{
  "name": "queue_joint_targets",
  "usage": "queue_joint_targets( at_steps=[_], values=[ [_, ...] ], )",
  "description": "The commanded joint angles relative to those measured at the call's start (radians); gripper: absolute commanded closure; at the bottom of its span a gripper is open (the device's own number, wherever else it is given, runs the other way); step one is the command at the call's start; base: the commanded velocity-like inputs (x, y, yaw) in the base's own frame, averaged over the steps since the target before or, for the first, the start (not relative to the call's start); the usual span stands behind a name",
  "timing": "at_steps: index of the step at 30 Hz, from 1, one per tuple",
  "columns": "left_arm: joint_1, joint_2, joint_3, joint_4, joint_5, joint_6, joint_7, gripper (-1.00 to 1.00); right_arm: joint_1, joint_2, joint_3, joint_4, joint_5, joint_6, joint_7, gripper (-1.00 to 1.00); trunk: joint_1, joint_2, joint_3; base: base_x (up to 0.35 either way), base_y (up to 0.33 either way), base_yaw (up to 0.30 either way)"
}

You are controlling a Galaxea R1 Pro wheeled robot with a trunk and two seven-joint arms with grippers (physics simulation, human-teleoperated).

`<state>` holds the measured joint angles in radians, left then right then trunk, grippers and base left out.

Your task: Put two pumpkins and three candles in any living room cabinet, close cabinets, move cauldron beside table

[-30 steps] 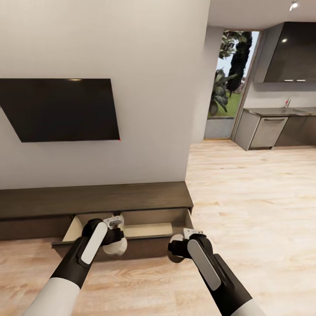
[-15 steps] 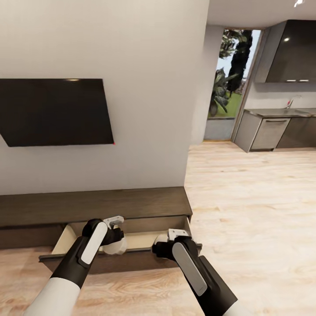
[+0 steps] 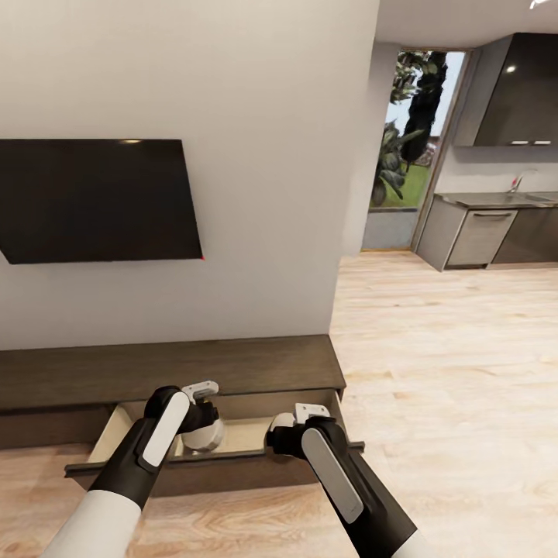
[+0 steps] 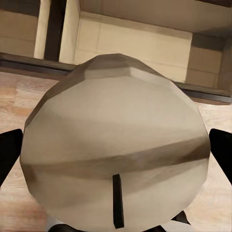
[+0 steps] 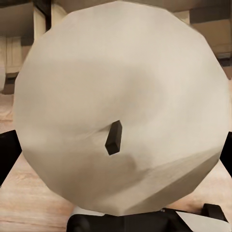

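The long dark brown cabinet [image 3: 170, 364] stands against the wall with one drawer [image 3: 246, 431] pulled open, its pale inside showing. My left gripper [image 3: 203, 425] hangs in front of the open drawer, shut on a candle [image 4: 116, 145], a stubby tan cylinder with a dark wick. My right gripper [image 3: 284, 434] is by the drawer's right part, just in front of its front panel, shut on a second candle [image 5: 121, 101]. In each wrist view the candle hides most of what lies beyond it, and dark fingers [image 4: 9, 150] show at its sides. The pumpkins, cauldron and table are out of view.
A black TV [image 3: 93, 200] hangs on the wall above the cabinet. Wooden floor [image 3: 449, 372] opens to the right toward a kitchen with dark grey units [image 3: 496, 232] and a glass door [image 3: 407, 132] with plants outside.
The head view has shifted a little. My right gripper has moved left with its candle, from by the drawer's right end to nearer its middle. The left gripper has barely moved.
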<state>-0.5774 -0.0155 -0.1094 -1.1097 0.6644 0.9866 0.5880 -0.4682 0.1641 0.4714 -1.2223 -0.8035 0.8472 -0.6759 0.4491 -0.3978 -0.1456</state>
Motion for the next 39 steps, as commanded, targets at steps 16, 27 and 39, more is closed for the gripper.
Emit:
queue_joint_targets(
  at_steps=[16,27,39],
  values=[
    [-0.001,-0.001,-0.001,0.000,0.011,0.001,0.009,1.00,-0.010,0.001,0.003,0.007,-0.012,-0.012,-0.008,1.00,0.001,-0.002,-0.002,0.159,0.047,0.000],
    [-0.001,-0.004,-0.012,0.002,0.011,0.001,0.009,1.00,-0.194,0.010,0.008,0.184,-0.081,-0.043,-0.010,1.00,0.001,-0.002,-0.002,0.005,0.002,0.000],
    [-0.001,-0.006,-0.039,0.002,0.011,0.001,0.010,1.00,-0.197,0.010,0.031,0.206,-0.088,-0.049,-0.005,1.00,0.001,-0.002,-0.002,0.032,0.000,0.000]
  ],
)
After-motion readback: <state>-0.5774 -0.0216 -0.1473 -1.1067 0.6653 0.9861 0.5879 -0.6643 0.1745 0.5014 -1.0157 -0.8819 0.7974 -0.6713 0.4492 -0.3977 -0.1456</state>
